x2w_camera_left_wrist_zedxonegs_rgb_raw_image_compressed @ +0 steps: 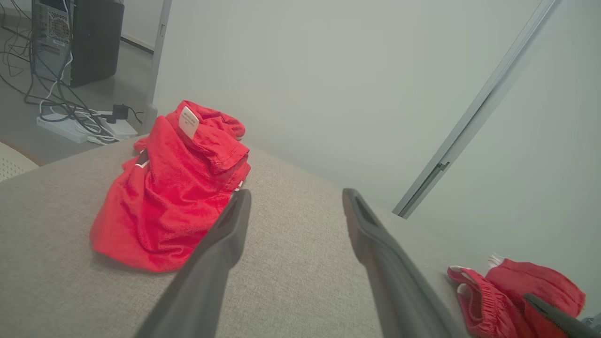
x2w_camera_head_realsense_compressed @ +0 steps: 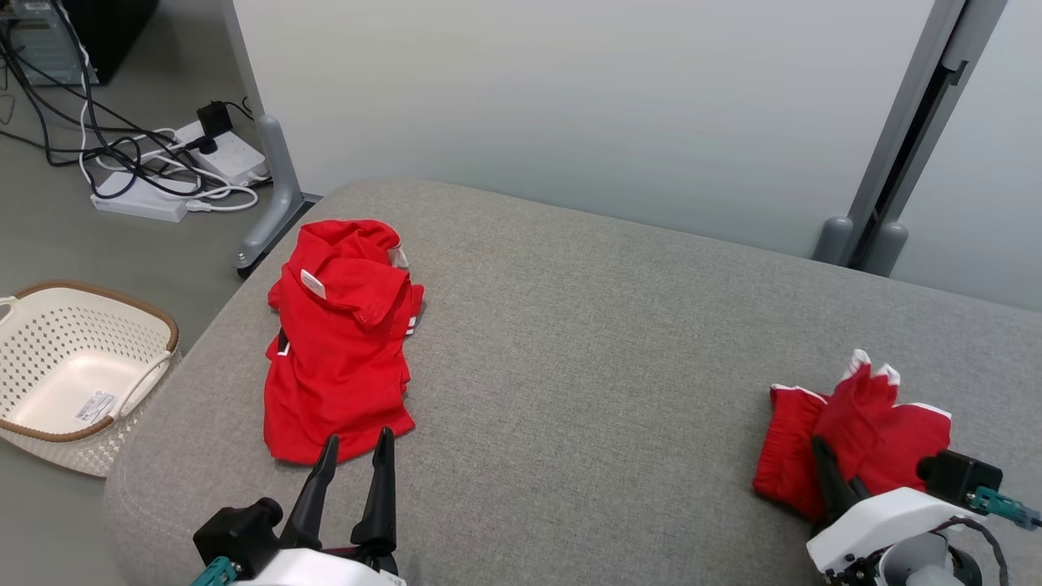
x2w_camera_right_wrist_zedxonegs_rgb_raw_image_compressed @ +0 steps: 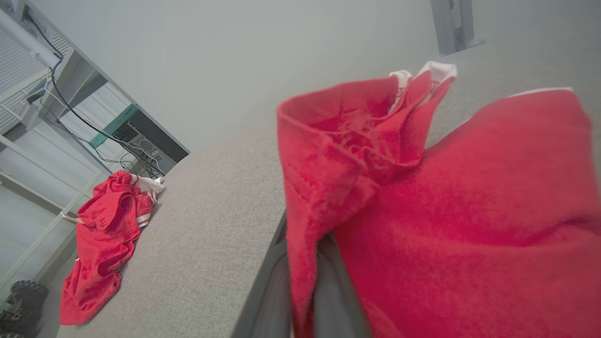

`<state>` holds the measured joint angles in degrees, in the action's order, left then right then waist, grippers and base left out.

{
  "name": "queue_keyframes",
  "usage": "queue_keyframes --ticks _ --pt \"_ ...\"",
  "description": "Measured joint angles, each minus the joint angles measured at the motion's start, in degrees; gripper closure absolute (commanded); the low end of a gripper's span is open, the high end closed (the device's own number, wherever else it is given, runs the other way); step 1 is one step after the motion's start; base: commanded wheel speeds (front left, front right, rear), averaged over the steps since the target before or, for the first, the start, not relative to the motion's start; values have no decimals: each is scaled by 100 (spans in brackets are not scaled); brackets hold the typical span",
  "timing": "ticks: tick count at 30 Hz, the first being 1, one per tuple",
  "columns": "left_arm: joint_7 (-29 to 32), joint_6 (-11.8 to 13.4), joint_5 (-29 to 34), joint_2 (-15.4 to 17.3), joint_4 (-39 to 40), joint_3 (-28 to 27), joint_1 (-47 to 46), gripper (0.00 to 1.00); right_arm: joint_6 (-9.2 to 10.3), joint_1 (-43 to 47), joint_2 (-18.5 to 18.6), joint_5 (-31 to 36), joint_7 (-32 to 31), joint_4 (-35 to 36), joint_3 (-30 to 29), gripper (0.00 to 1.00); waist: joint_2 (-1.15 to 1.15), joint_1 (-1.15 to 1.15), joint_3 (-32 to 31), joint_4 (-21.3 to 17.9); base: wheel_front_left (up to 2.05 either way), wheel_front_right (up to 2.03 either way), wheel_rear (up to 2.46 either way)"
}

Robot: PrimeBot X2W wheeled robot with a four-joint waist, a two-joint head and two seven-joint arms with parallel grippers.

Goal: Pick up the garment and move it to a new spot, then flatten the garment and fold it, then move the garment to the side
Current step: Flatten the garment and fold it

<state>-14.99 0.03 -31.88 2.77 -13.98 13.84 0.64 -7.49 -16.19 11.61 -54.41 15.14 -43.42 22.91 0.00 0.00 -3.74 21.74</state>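
Your right gripper (x2w_camera_head_realsense_compressed: 820, 449) pinches the shorts (x2w_camera_head_realsense_compressed: 867, 427), well apart from the shirt (x2w_camera_head_realsense_compressed: 338, 350); left gripper (x2w_camera_head_realsense_compressed: 356, 446) wide beside it. Lift high before carrying.

Head above, wrists low; shared red garment (x2w_camera_head_realsense_compressed: 879, 431)

PrimeBot X2W's left gripper (x2w_camera_head_realsense_compressed: 356, 437) and right gripper (x2w_camera_head_realsense_compressed: 824, 457) have long, dark, tapering fingers (x2w_camera_head_realsense_compressed: 376, 488) on glossy white wrist housings (x2w_camera_head_realsense_compressed: 883, 517). Beside these sit black box-shaped modules (x2w_camera_head_realsense_compressed: 959, 478) with teal connectors (x2w_camera_head_realsense_compressed: 997, 503). A dark cable (x2w_camera_head_realsense_compressed: 991, 544) loops at the right wrist.
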Motion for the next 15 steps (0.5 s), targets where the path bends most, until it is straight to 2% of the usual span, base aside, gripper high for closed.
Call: queue_keyframes --ticks 4,12,13,14,15 --pt "1 3 -3 -1 -1 8 -7 0 0 -95 114 492 1 -55 190 100 0 0 42 50 0 0 0" --pt "0 22 -36 -1 -23 20 -20 0 0 -131 112 1182 0 -324 494 100 0 0 36 137 0 0 0" --pt "1 22 -36 -1 -27 20 -20 0 0 -140 108 1244 0 -353 537 80 0 0 35 142 0 0 0" --pt "1 22 -37 -1 -33 19 -20 0 0 -147 94 1292 0 -371 550 13 0 0 34 145 0 0 0" --pt "1 22 -43 -1 -33 20 -20 0 0 -154 77 1313 0 -400 555 0 0 0 36 147 0 0 0"
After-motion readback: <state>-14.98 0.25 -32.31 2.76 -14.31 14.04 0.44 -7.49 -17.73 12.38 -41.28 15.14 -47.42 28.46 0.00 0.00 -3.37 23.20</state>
